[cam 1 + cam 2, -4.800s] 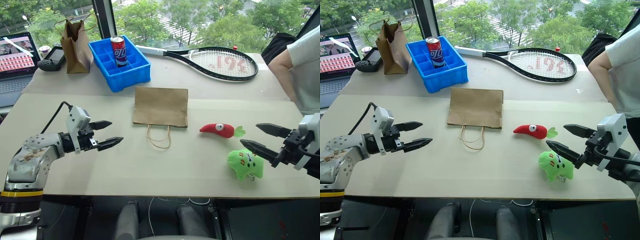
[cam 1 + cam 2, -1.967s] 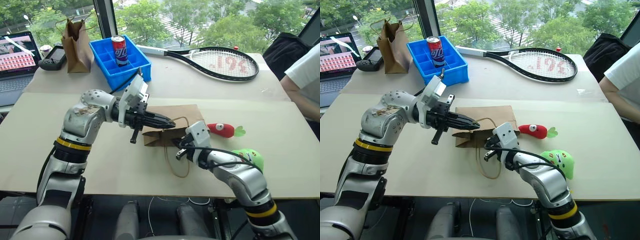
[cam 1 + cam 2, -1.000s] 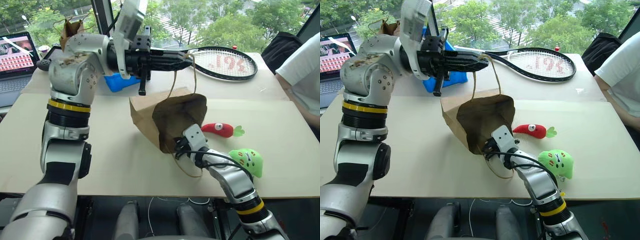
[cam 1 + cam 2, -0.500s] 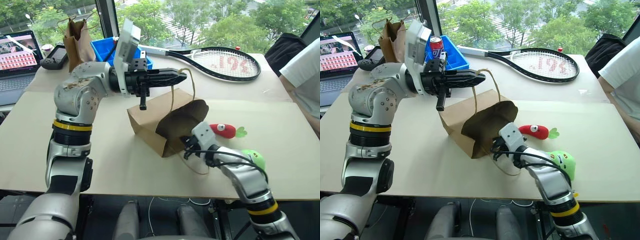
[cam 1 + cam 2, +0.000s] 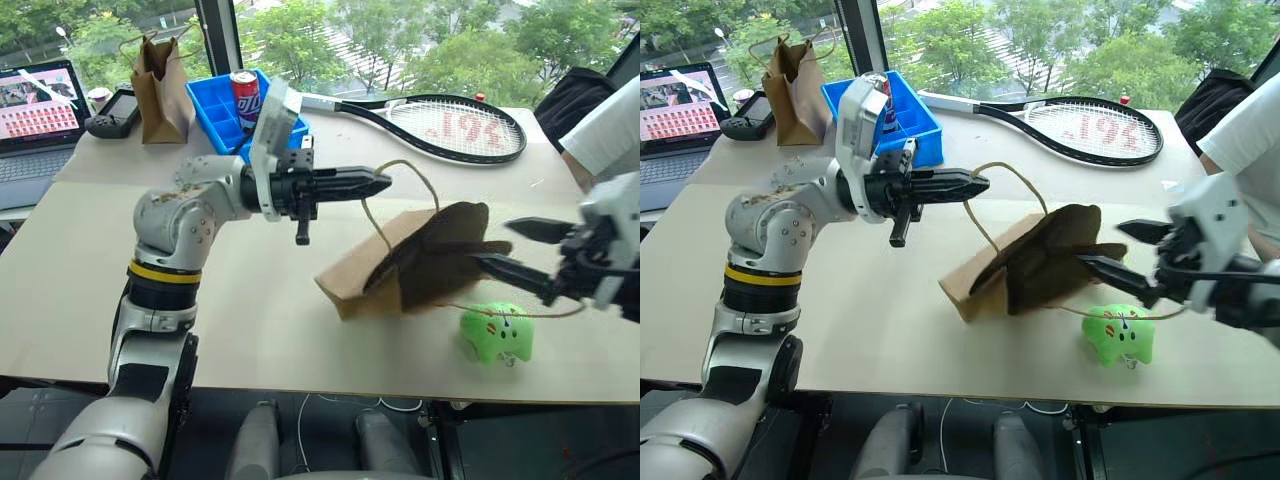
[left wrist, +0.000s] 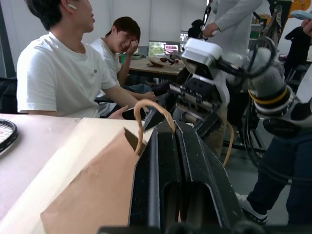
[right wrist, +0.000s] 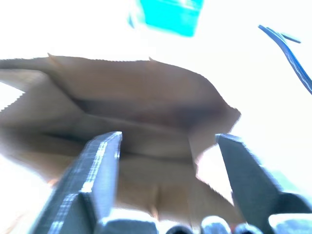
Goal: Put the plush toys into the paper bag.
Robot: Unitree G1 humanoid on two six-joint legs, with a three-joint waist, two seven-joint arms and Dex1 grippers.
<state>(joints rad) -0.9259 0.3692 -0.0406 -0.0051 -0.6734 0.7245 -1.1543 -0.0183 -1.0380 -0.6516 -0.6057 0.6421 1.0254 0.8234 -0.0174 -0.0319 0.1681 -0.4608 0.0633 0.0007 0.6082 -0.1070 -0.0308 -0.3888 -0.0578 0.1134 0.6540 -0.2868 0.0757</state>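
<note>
The pale counter [image 5: 90, 270] stands before windows; at its eleven o'clock a blue tray [image 5: 222, 110] holds a can [image 5: 244, 97]. The paper bag [image 5: 400, 265] lies tilted at centre, its mouth toward three o'clock, with the green plush toy [image 5: 494, 332] just beside it at five o'clock. The left gripper [image 5: 375, 182], level and pointing to three o'clock, has its jaws closed on the twine handle [image 5: 400, 200], while the right gripper [image 5: 520, 250] hangs at the mouth with jaws spread, holding nothing.

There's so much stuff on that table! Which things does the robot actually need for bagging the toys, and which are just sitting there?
Part of the job:
- paper bag, its handle held up by the left end effector
- green plush toy
- right end effector, open by the bag's mouth

Just lying about:
- tennis racket
- blue tray with a soda can
- narrow crumpled paper bag
- laptop
</note>
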